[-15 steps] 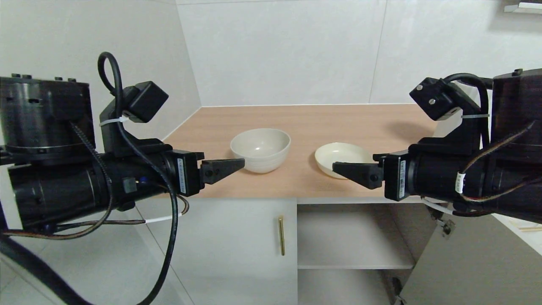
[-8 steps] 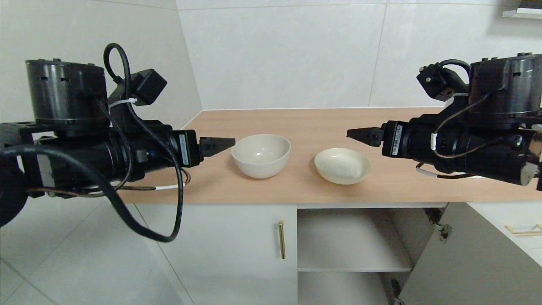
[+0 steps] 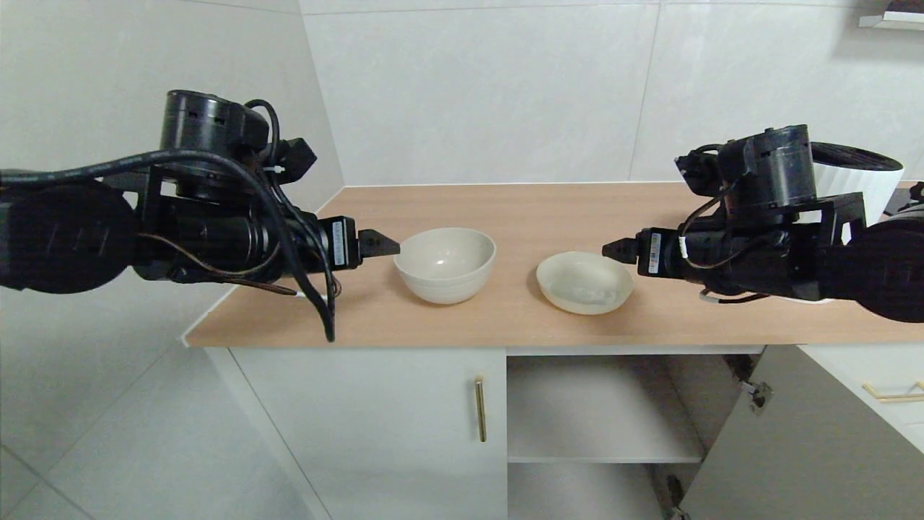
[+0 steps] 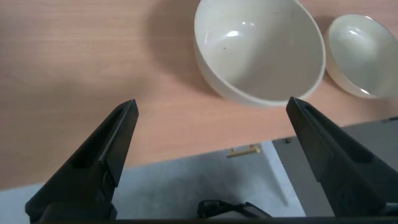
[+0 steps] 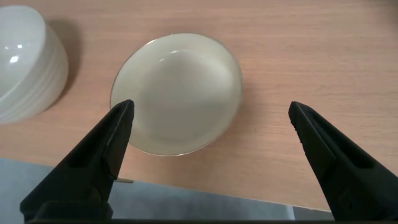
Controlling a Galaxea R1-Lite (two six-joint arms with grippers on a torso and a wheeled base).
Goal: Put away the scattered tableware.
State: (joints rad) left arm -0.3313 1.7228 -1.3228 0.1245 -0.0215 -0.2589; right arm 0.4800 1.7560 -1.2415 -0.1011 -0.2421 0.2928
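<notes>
A deep white bowl (image 3: 445, 263) (image 4: 260, 48) (image 5: 25, 62) stands on the wooden counter (image 3: 520, 209). To its right sits a shallow cream dish (image 3: 585, 282) (image 5: 177, 93) (image 4: 362, 55). My left gripper (image 3: 382, 244) (image 4: 211, 112) hovers just left of the bowl's rim, open, with nothing between its fingers (image 4: 99, 162). My right gripper (image 3: 615, 250) (image 5: 208, 112) hangs by the dish's right edge, a little above it, also open and empty, its fingers (image 5: 93, 162) spread narrower than the dish.
Below the counter, a cupboard (image 3: 599, 404) stands open with a bare shelf, its door (image 3: 787, 448) swung out to the right. The left door with a brass handle (image 3: 478, 408) is closed. A white ribbed container (image 3: 859, 180) stands at the back right. Tiled walls enclose the counter's back and left.
Both arms have moved forward from in front of the camera out over the counter, the left gripper beside the bowl and the right one by the dish. The head view also shifted.
</notes>
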